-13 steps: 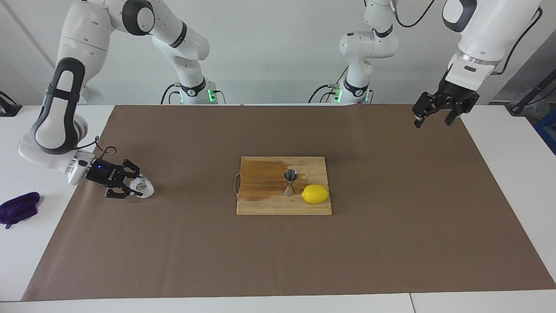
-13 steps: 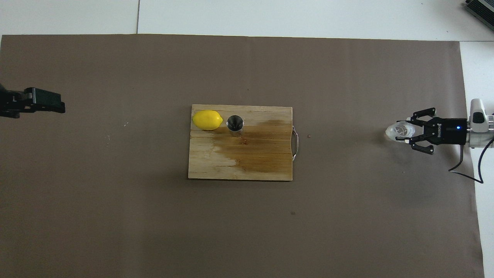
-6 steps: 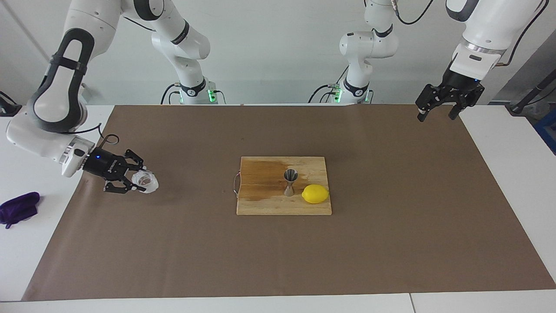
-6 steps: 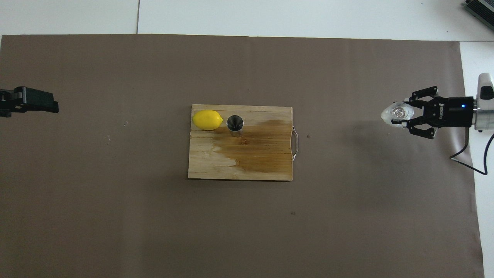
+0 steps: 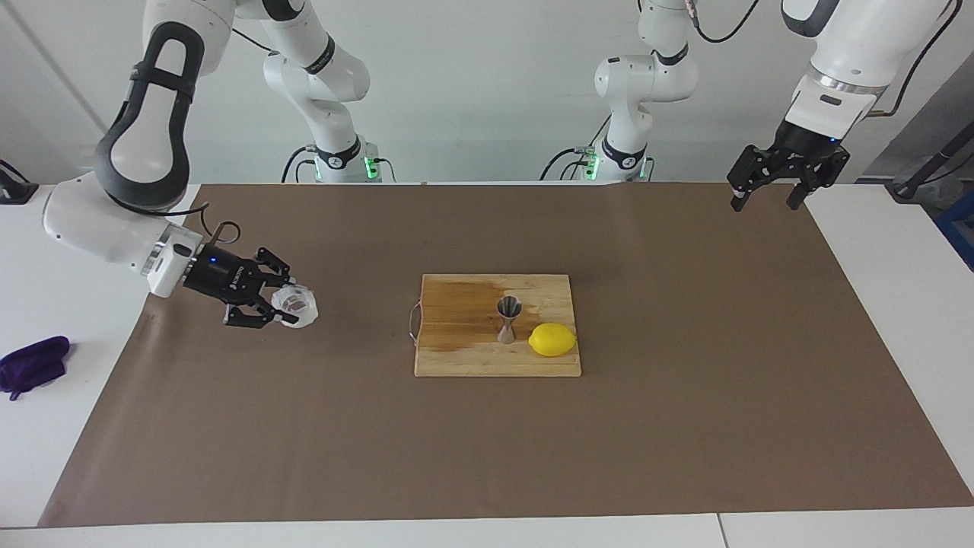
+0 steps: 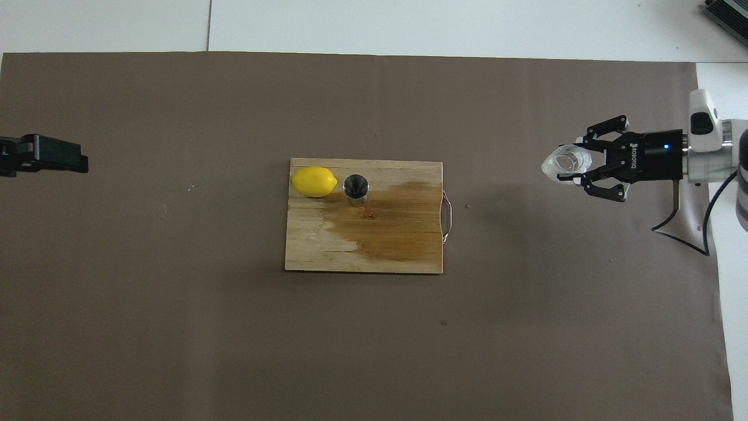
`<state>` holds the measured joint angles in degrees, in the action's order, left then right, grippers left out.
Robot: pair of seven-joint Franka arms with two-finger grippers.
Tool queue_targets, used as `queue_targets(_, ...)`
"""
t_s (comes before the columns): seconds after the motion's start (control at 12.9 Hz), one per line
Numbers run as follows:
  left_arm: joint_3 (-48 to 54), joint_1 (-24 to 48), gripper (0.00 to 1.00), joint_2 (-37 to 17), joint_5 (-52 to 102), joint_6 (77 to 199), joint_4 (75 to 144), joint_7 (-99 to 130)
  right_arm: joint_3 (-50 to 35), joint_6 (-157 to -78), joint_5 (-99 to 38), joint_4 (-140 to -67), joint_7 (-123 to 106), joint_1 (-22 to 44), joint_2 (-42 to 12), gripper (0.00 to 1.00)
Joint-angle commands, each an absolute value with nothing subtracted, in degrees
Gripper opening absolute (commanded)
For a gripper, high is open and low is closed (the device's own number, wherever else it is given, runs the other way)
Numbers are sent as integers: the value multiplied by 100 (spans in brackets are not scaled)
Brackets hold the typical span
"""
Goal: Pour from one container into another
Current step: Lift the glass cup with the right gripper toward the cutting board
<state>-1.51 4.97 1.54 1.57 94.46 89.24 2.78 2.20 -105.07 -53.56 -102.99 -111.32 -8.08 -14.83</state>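
Note:
The clear faceted glass cup is held in my right gripper, lifted a little above the brown mat, toward the right arm's end of the table. It also shows in the overhead view with the right gripper shut on it. The steel jigger stands upright on the wooden cutting board at the table's middle, and shows in the overhead view. My left gripper is open and empty, up over the mat's corner at the left arm's end, and waits there.
A yellow lemon lies on the board beside the jigger, toward the left arm's end. The board has a dark wet stain and a metal handle. A purple cloth lies off the mat at the right arm's end.
My right gripper has lifted the glass cup off the mat and carried it toward the cutting board. My left gripper rose a little, then stayed still.

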Motion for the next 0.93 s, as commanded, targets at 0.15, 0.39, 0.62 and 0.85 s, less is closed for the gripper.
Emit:
queue_targets(0.15,-167,492,100,316,53,9308,9044,211,194,-10916,-5352,-10389,-10837,-475,-1327,24)
queue_targets(0.39,-167,492,100,316,53,9308,9044,211,114,-10916,-5344,-10327,-10811,-186,-1336,18)
queue_targets(0.62,-167,492,100,316,53,9308,9044,211,105,-10916,-5414,-10336,-10784,-141,-1318,2)
queue_targets(0.85,-158,492,100,316,53,9308,9044,211,97,-10829,-5423,-10354,-10881,-211,-1283,0)
